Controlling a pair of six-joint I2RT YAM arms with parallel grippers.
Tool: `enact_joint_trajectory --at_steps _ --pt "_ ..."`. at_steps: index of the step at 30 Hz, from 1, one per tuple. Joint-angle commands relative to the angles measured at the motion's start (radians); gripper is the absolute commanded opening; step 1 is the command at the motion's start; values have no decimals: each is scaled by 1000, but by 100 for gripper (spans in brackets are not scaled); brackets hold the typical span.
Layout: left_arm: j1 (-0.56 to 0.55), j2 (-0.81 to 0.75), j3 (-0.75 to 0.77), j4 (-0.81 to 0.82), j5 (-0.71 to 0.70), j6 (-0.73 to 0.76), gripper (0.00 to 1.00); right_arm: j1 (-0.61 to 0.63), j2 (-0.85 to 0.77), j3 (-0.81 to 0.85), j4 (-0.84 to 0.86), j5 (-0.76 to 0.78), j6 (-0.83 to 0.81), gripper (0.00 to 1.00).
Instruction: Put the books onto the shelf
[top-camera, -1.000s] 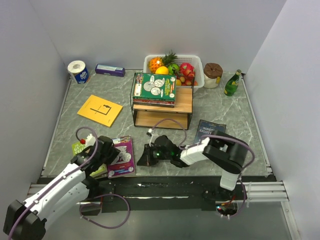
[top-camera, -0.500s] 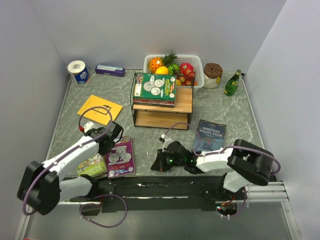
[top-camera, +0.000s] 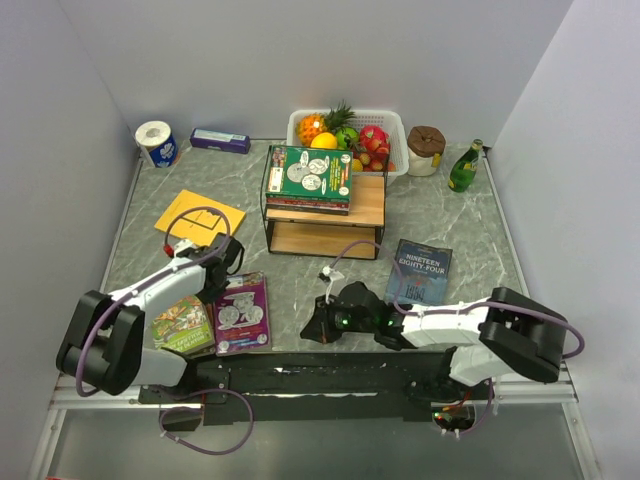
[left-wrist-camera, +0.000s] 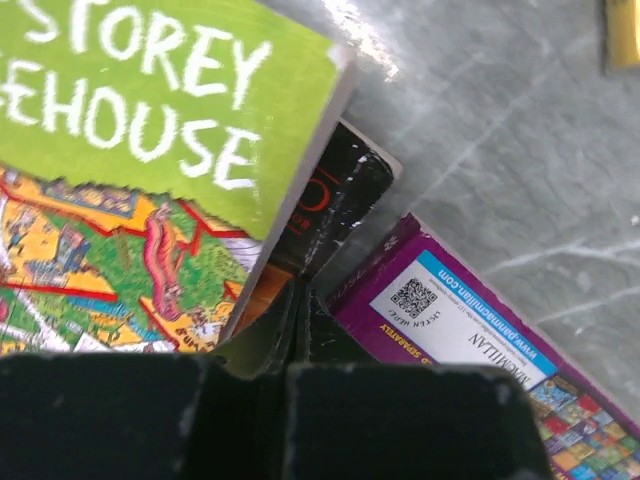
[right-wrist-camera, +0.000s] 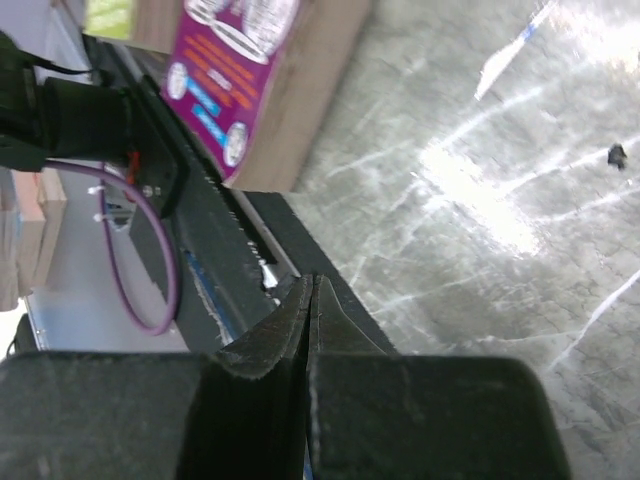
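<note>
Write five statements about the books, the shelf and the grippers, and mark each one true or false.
1. A stack of books lies on the top board of the shelf. True.
2. The yellow book is on the shelf's lower board. False: it lies flat on the table, left of the shelf.
3. The left gripper and the right gripper are both shut. True.
4. The right gripper holds the dark blue book. False: that book lies on the table, and the gripper holds nothing.
5. The purple book lies beside the Treehouse book. True.
</note>
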Motion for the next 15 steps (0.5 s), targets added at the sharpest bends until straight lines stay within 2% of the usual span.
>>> enact_joint_trajectory --at_steps 1,2,5,6,7,9,12,15 --pt "-6 57 -97 235 277 84 1 6 -71 26 5 16 -45 0" --pt "-24 63 -127 292 304 80 1 6 -76 25 3 24 -46 0" --pt "-93 62 -152 361 349 52 1 6 -79 22 2 30 -40 8" --pt "-109 57 -161 381 363 48 1 6 -73 20 8 30 -36 24" --pt "-120 45 -175 396 387 40 1 6 -65 23 9 29 -19 36" --pt "-143 34 -186 409 397 5 1 6 -39 34 -10 41 3 54" --pt "-150 4 -200 388 384 -21 1 6 -5 32 -27 88 74 68" --pt "-150 -41 -214 363 366 -37 1 6 48 15 46 84 176 73"
